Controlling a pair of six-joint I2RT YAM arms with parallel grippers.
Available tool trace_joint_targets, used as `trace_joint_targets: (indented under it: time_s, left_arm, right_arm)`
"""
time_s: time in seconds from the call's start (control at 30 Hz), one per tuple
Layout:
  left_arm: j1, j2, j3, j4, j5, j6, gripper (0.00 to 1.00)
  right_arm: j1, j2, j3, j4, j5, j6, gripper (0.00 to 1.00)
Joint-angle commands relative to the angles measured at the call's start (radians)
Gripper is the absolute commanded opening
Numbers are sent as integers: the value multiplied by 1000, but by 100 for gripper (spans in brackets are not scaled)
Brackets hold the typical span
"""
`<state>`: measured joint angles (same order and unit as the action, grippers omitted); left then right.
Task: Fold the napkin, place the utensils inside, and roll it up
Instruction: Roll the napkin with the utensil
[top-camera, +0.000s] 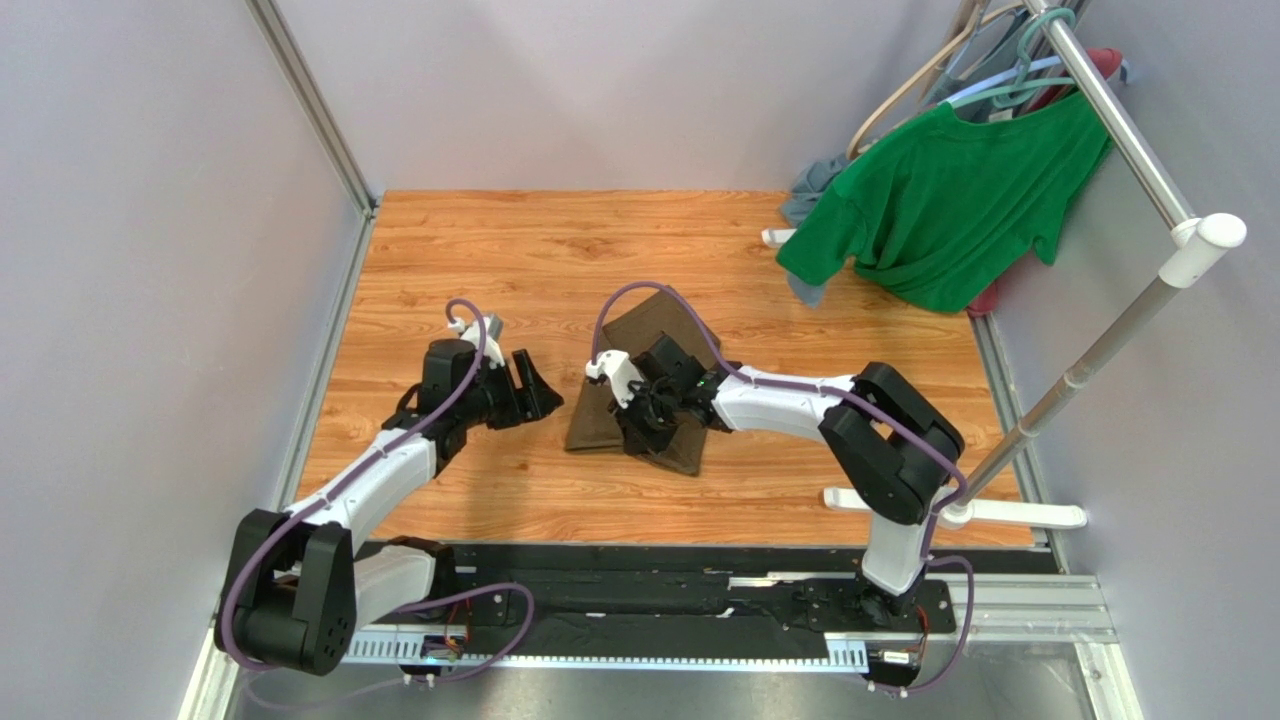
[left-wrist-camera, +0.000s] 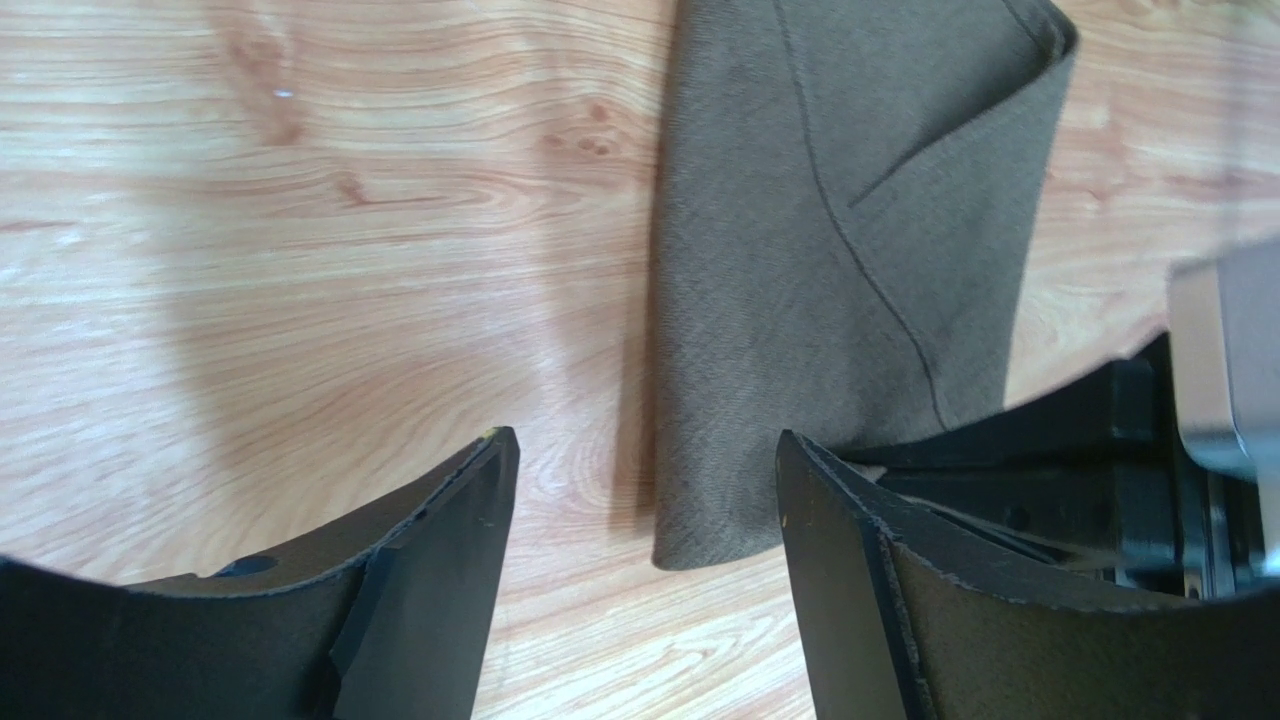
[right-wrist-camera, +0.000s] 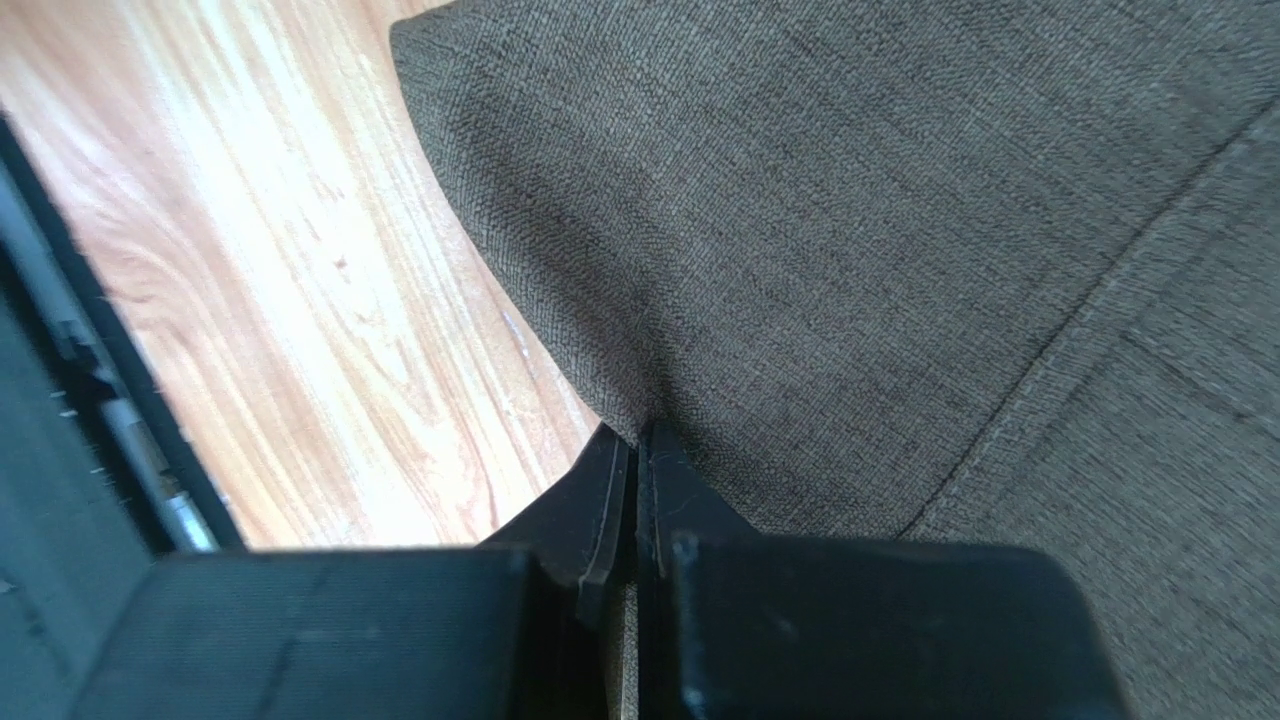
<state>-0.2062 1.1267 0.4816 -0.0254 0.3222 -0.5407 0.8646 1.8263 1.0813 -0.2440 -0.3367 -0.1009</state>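
Note:
The olive-brown napkin (top-camera: 643, 318) lies folded in the middle of the wooden table (top-camera: 511, 255). My right gripper (top-camera: 643, 420) is over its near part, shut on the napkin's edge (right-wrist-camera: 842, 225); cloth shows pinched between the closed fingers (right-wrist-camera: 594, 503). My left gripper (top-camera: 538, 393) stands open just left of the napkin's near left corner (left-wrist-camera: 721, 525), apart from it, with bare wood and the napkin's edge in view between its fingers (left-wrist-camera: 451, 525). The utensils are not in view.
A bright green T-shirt (top-camera: 947, 195) hangs from a metal rack (top-camera: 1120, 113) at the back right, with a grey-blue garment (top-camera: 812, 188) behind it. Grey walls close the left and back sides. The rack's white foot (top-camera: 962, 513) lies at the near right.

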Motion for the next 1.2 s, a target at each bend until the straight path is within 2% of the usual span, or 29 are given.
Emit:
trace_joint_targets:
  time_s: [0.0, 0.13, 0.4, 0.57, 0.87, 1.03, 1.1, 1.17]
  left_arm:
    - [5, 18, -31, 110, 115, -14, 74]
    - [2, 57, -38, 104, 172, -47, 75]
    - [-38, 157, -46, 104, 172, -97, 74]
    - [-62, 192, -46, 130, 181, -137, 69]
    - [-76, 289, -61, 242, 210, -199, 45]
    - [-76, 286, -48, 217, 202, -200, 24]
    - [-76, 286, -38, 205, 204, -194, 22]
    - [-76, 288, -32, 186, 207, -188, 16]
  right_arm:
    - [-32, 31, 55, -31, -173, 43, 0]
    - [-56, 54, 81, -34, -217, 50, 0]
    - [-82, 80, 103, -40, -248, 52, 0]
    - [-87, 83, 103, -43, -246, 49, 0]
    - [-90, 94, 103, -40, -255, 44, 0]
    - [-90, 91, 101, -40, -248, 41, 0]
    - [-90, 88, 100, -38, -243, 40, 0]
    - [-90, 90, 100, -40, -237, 38, 0]
